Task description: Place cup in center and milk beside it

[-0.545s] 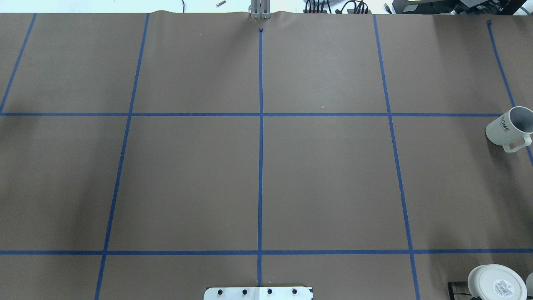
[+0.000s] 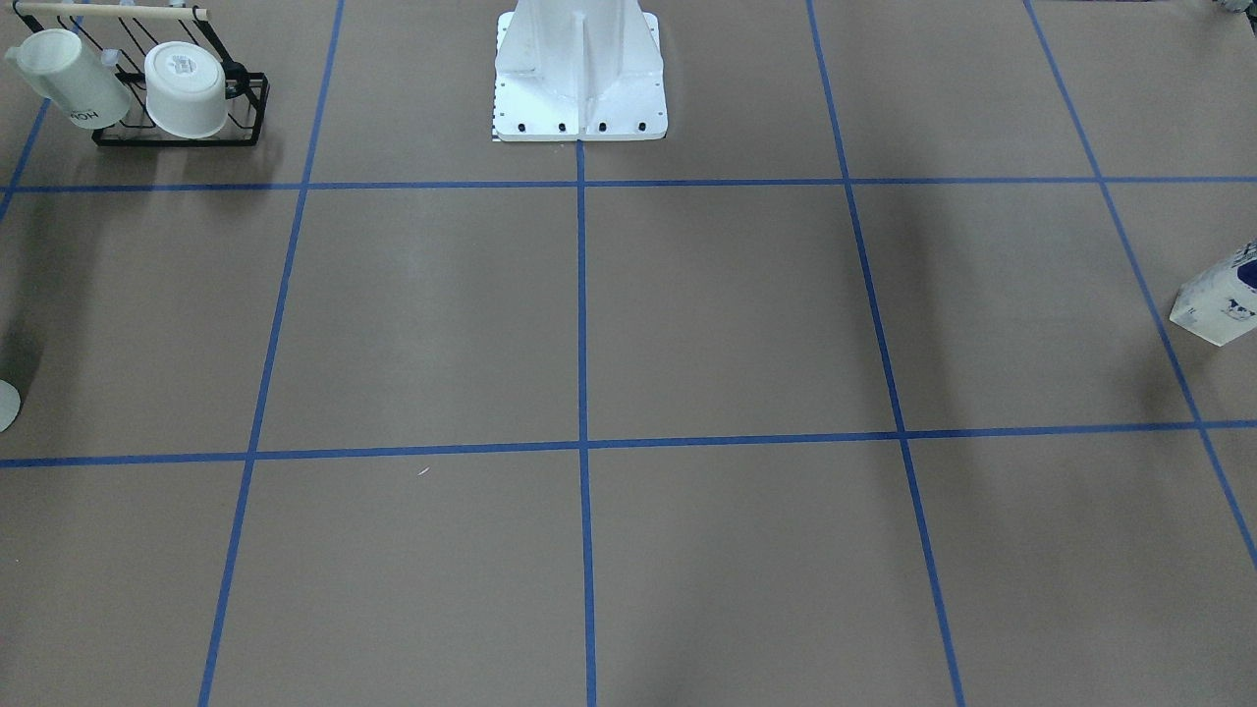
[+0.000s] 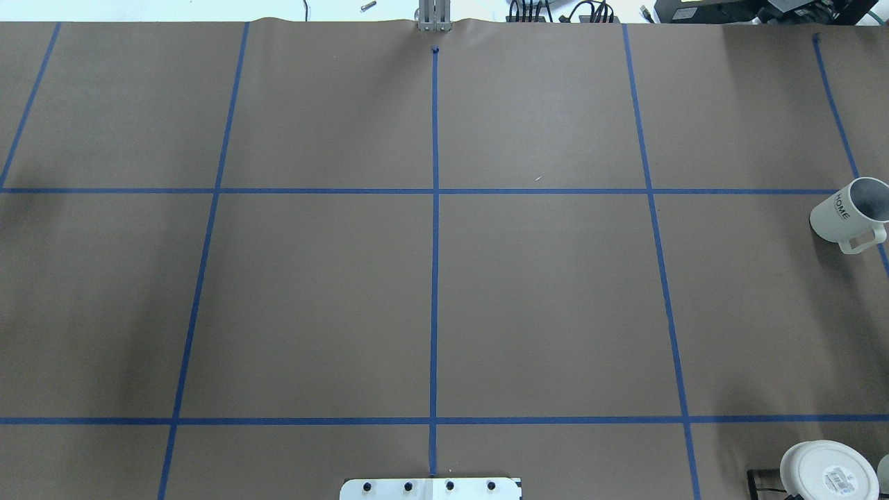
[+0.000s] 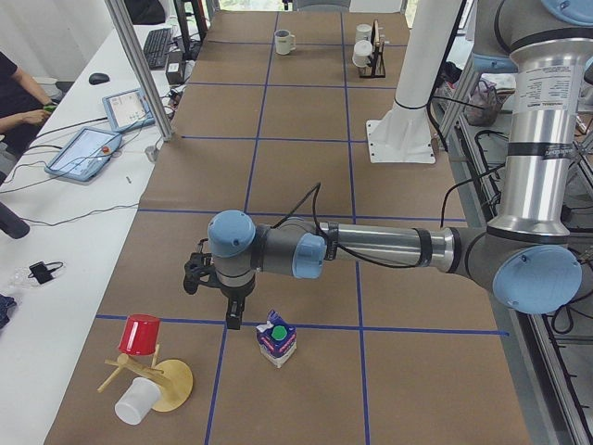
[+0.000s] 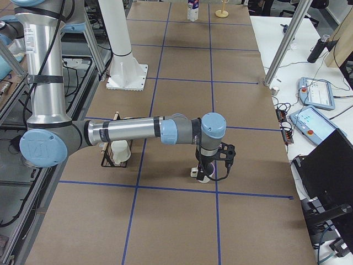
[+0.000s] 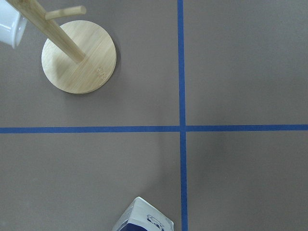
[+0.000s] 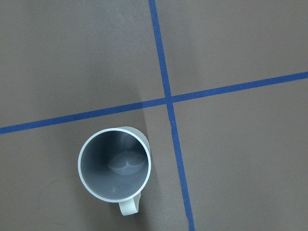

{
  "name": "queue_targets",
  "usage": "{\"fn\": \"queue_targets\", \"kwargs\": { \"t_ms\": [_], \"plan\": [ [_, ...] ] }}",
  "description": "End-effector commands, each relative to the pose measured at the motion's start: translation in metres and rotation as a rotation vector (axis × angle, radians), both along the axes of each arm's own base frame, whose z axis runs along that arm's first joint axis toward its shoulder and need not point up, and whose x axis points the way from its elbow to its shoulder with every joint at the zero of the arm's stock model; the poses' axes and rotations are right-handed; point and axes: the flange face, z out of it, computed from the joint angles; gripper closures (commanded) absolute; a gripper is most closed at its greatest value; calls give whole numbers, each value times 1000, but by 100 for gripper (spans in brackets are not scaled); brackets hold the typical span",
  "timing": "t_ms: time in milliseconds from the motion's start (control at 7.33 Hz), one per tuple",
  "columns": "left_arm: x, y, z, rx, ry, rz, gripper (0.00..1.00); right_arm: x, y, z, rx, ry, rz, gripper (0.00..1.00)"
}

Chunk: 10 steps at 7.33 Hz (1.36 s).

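The cup (image 3: pixel 849 212), a white mug with a dark grey inside and dark lettering, stands upright at the table's far right edge. It fills the lower left of the right wrist view (image 7: pixel 114 171), handle toward the bottom. My right gripper (image 5: pixel 212 168) hangs straight over the cup (image 5: pixel 196 173); I cannot tell whether it is open or shut. The milk (image 4: pixel 277 339), a blue and white carton with a green cap, stands at the far left end (image 2: pixel 1223 299). My left gripper (image 4: pixel 227 311) hovers just beside the milk; I cannot tell its state. The milk's lower part shows in the left wrist view (image 6: pixel 144 220).
A black wire rack (image 2: pixel 250 108) holding a mug and a squat white cup (image 3: pixel 828 472) stands near the robot's right. A wooden mug tree (image 4: pixel 171 385) with a red cup (image 4: pixel 141 334) stands near the milk. The robot's white base (image 2: pixel 579 79) sits at the middle of the near edge.
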Motion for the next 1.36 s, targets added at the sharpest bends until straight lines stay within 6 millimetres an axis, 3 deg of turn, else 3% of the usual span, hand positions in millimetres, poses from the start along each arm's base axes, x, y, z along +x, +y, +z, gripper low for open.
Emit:
{"fn": "queue_targets", "kwargs": {
  "t_ms": [0, 273, 545, 682, 818, 955, 1227],
  "plan": [
    [-1, 0, 0, 2, -2, -1, 2, 0, 1, -1, 2, 1, 3, 0],
    [0, 0, 0, 1, 0, 1, 2, 0, 1, -4, 4, 1, 5, 0],
    [-1, -1, -4, 11, -5, -1, 2, -1, 1, -21, 37, -13, 3, 0],
    [-1, 2, 0, 3, -9, -3, 2, 1, 11, -5, 5, 5, 7, 0],
    [0, 5, 1, 5, -9, -1, 2, 1, 8, -7, 10, 6, 7, 0],
    [-1, 6, 0, 12, -10, -1, 2, 0, 0, -22, 40, 3, 8, 0],
    [0, 4, -11, 42, -9, 0, 2, -1, -8, -34, 53, -15, 15, 0]
  ]
}}
